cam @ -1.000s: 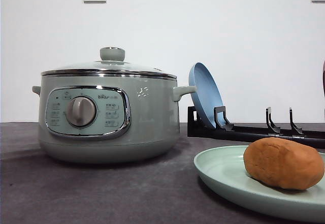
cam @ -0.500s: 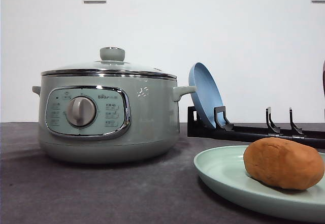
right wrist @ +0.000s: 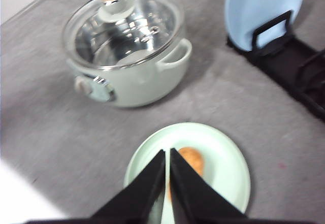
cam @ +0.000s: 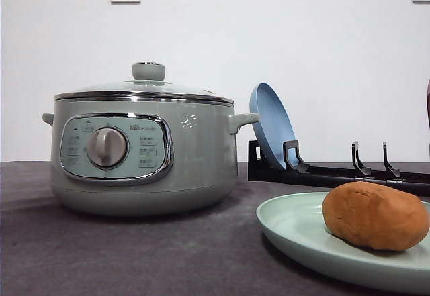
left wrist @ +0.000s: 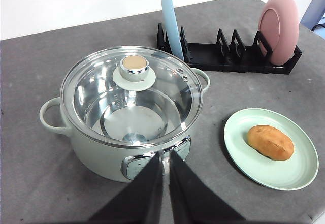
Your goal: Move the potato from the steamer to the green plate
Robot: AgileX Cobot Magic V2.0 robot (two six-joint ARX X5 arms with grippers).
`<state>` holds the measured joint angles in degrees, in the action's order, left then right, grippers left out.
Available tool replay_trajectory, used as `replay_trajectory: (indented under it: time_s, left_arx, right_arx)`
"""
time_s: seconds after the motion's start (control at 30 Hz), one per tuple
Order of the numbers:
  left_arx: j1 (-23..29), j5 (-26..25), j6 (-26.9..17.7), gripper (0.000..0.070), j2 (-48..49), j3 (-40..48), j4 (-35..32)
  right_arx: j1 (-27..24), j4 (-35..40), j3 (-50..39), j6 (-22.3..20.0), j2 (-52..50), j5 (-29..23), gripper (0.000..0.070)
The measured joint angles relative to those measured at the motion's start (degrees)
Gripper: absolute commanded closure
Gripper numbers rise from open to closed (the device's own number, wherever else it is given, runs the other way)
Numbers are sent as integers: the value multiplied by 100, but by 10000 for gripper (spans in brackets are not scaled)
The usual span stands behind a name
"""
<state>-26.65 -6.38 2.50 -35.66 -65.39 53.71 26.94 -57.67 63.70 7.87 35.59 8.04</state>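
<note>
— On the green plate (left wrist: 238, 155), toward the table's (left wrist: 30, 193) front right corner, the potato (left wrist: 270, 142) is lying free, sitting about in the plate's middle and touching nothing but the plate.

— So the steamer (left wrist: 101, 153) is holding nothing?

— Through the glass lid (left wrist: 133, 94) I'm seeing only bare steel. It is standing left of the plate, well apart from it, lid on.

— And the grippers?

— The left gripper (left wrist: 163, 170) is hovering in front of the steamer, well short of it, its fingers pressed together, with only a thin slit between them and nothing in it. The right gripper (right wrist: 167, 176) is hanging well short of the plate, pointing toward it, its jaws likewise drawn nearly together and empty.

— What is the step asking for now?

— I'm judging the transfer done, so it is asking for nothing more: the right arm is already up high and well clear of the potato.

— How is it lying?

— It is resting flat on its side, long axis level, running diagonally across the plate, one end pointing toward the steamer and back edge near the rack (left wrist: 228, 59), the other toward the front right corner.
</note>
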Motion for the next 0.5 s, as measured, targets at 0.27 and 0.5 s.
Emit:
replay_trajectory:
  time_s: [0.27,0.5]
  left_arx:
    - [0,1,0,684,0,0,0]
    - [194,-3,-6,684,5,71,-108]
  right_arx:
    - [0,455,0,29,0,-79,700]
    - [0,497,0,49,0,-79,700]
